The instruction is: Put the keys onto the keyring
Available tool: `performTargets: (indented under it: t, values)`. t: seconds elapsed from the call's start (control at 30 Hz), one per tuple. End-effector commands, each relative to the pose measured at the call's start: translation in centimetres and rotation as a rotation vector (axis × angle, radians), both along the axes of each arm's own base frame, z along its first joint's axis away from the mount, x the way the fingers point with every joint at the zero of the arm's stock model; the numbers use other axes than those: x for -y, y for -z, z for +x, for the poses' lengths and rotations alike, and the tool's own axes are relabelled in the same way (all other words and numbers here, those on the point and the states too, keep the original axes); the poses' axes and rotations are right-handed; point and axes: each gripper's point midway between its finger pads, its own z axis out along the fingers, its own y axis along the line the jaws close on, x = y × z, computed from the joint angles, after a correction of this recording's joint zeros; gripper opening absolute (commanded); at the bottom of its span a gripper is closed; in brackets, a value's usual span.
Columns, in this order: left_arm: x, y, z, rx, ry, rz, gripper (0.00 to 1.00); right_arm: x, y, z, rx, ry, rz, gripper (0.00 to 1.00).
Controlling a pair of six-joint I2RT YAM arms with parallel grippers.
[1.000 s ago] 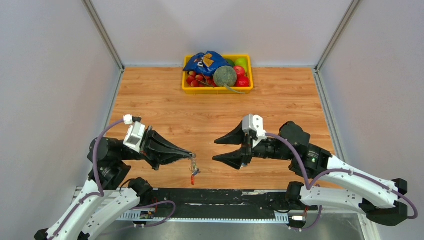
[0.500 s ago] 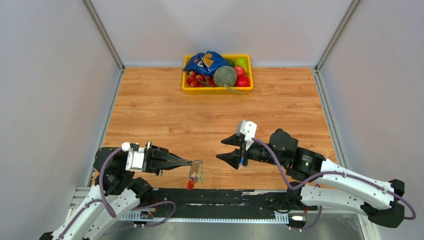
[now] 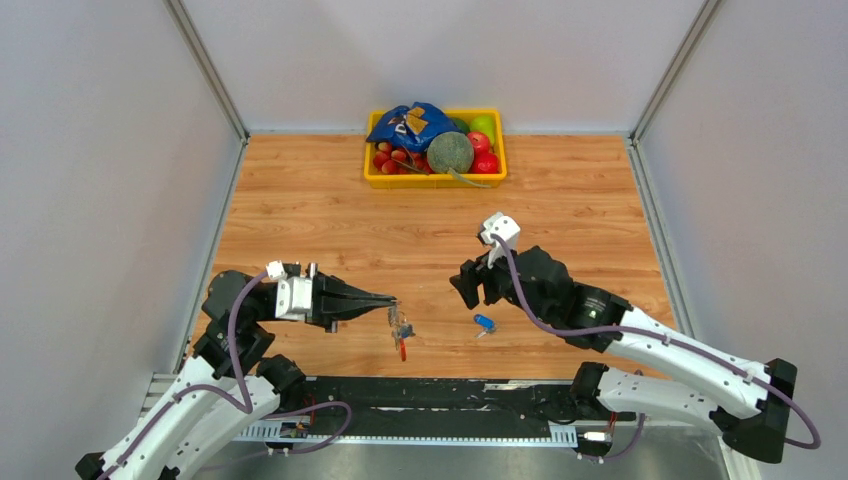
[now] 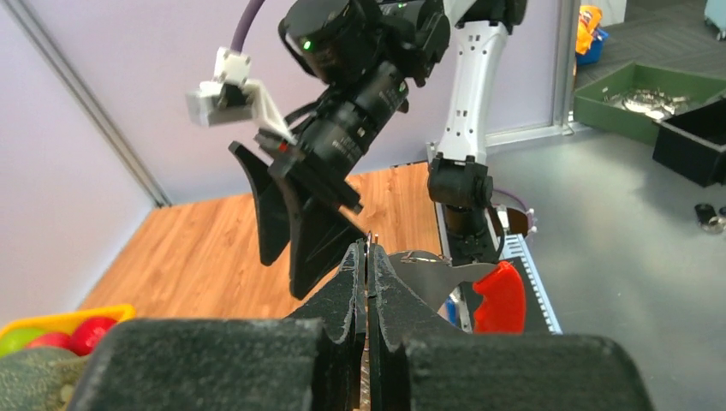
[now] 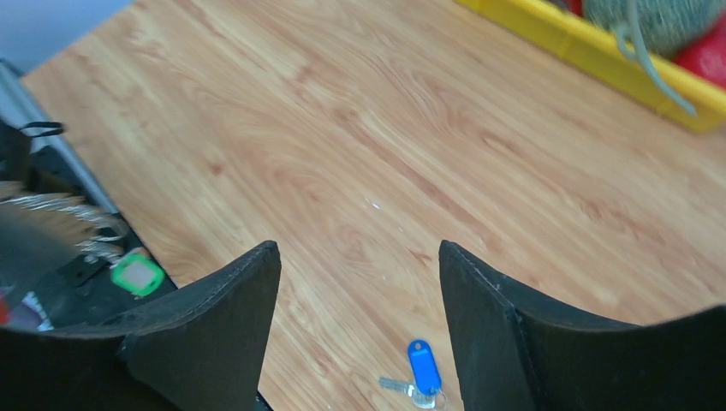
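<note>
The keys have a bright blue head and silver blades and lie on the wood near the front edge. In the right wrist view they lie between and below my open fingers. My right gripper is open and empty, well above and behind them. My left gripper is shut on the keyring, which hangs from its tips. The grey metal strip and red clip show beside the shut jaws. A small green tag hangs with the bunch.
A yellow tray full of fruit, a blue bag and a green ball stands at the back centre; its edge shows in the right wrist view. Grey walls close in the table's sides. A black rail runs along the front edge.
The right gripper has pulled back and tilted down, and the blue keys now lie bare on the wood. The left gripper has shifted slightly right and away with the keyring.
</note>
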Motion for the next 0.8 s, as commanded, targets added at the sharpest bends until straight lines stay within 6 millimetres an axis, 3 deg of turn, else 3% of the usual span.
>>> performTargets:
  t: [0.0,0.13,0.3,0.77]
  values:
    - [-0.1,-2.1,0.9,-0.093,-0.054,-0.006,0.00,1.3,3.3,1.3,-0.199,0.116,-0.076,0.70]
    - [-0.5,-2.0,2.3,-0.140,-0.147,-0.036,0.00,1.5,7.9,0.7,-0.345,0.146,-0.118,0.68]
    - [-1.9,-2.7,2.8,-0.144,-0.244,-0.090,0.00,3.5,13.0,0.6,-0.508,0.299,-0.128,0.60]
    - [-1.4,0.1,3.0,-0.197,-0.236,-0.006,0.00,7.8,18.5,-0.5,-0.654,0.491,-0.122,0.53]
